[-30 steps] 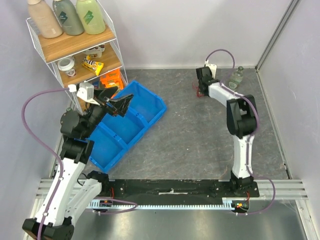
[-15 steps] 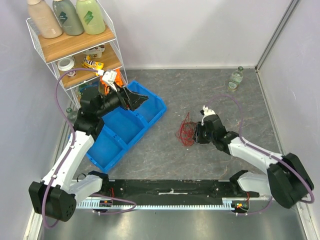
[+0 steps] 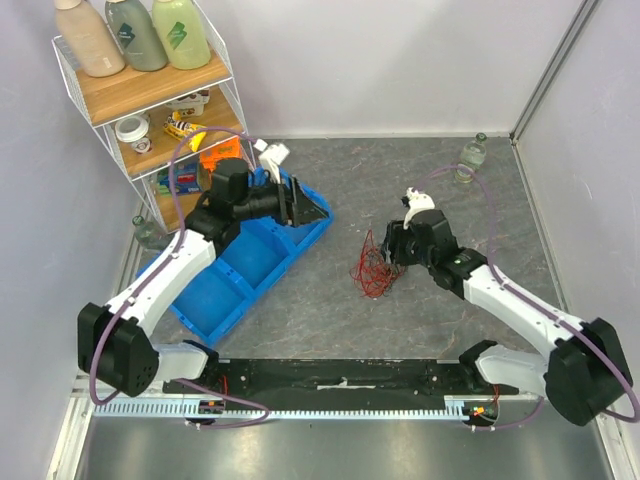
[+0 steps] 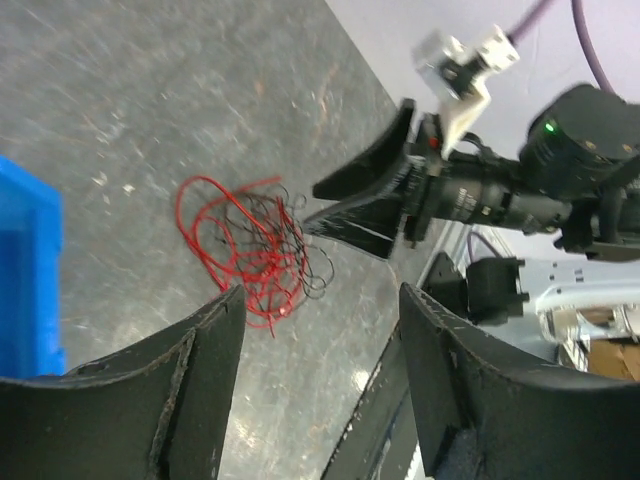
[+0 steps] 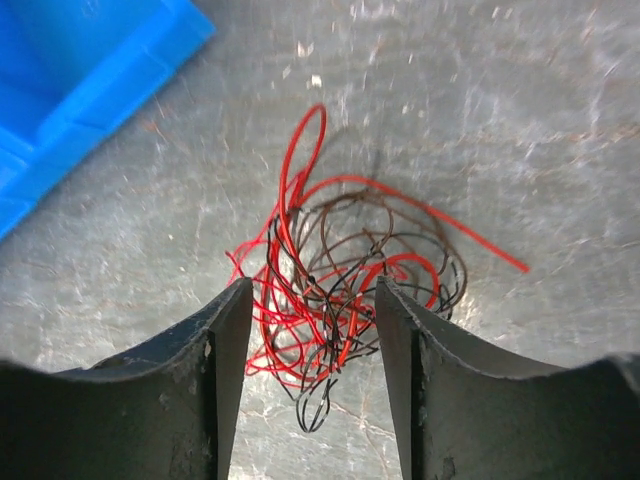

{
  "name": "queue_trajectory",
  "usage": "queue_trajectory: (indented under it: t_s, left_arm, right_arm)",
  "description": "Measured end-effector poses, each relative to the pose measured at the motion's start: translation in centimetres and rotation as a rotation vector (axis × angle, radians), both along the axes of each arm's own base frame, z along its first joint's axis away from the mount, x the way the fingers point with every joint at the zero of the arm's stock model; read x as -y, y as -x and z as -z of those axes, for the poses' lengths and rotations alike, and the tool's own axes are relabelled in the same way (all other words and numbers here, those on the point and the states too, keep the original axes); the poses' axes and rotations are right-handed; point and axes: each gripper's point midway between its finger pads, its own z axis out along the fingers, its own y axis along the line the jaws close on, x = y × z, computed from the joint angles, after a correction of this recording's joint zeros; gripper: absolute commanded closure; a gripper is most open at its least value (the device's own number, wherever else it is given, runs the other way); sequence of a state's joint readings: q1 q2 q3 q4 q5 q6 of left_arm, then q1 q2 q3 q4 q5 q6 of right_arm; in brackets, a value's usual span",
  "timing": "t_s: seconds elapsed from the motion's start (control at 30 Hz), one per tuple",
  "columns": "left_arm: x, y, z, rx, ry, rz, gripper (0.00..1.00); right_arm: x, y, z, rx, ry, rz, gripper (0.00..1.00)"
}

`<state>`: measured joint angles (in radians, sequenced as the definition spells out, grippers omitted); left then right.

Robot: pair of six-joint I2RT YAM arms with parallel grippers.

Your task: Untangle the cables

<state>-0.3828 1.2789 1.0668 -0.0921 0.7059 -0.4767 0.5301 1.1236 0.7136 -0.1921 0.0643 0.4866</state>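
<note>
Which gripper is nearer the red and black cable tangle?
Right. The right gripper is at the cables, fingers open above them; the left gripper hangs over the blue bin corner, well apart.

Cables [image 3: 373, 265] lie on the table [image 3: 400, 335], between bin [image 3: 238, 272] and right gripper [image 3: 388, 252]

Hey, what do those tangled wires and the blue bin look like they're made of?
Cables: probably thin wire in smooth red and black plastic insulation, since they hold springy loops. Blue bin: likely moulded plastic, going by its uniform colour and thin divider walls.
</note>
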Motion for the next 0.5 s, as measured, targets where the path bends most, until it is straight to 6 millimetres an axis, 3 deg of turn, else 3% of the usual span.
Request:
queue_trajectory:
  t_s: [0.23, 0.33, 0.37, 0.5]
  left_arm:
    - [5.3, 3.6, 5.5, -0.116, -0.151, 0.148, 0.38]
    - [6.9, 5.1, 7.8, -0.161, -0.226, 0.199, 0.38]
    - [7.3, 5.6, 8.5, -0.170, -0.249, 0.212, 0.37]
    - [8.5, 7.1, 10.8, -0.209, -0.319, 0.261, 0.31]
  right_arm:
    - [-0.6, 1.9, 5.7, -0.169, 0.028, -0.056, 0.69]
    - [-0.4, 3.0, 6.6, -0.196, 0.009, -0.052, 0.68]
    - [-0.3, 3.4, 6.7, -0.196, 0.002, -0.053, 0.61]
    - [0.0, 4.2, 4.9, -0.151, -0.037, -0.050, 0.57]
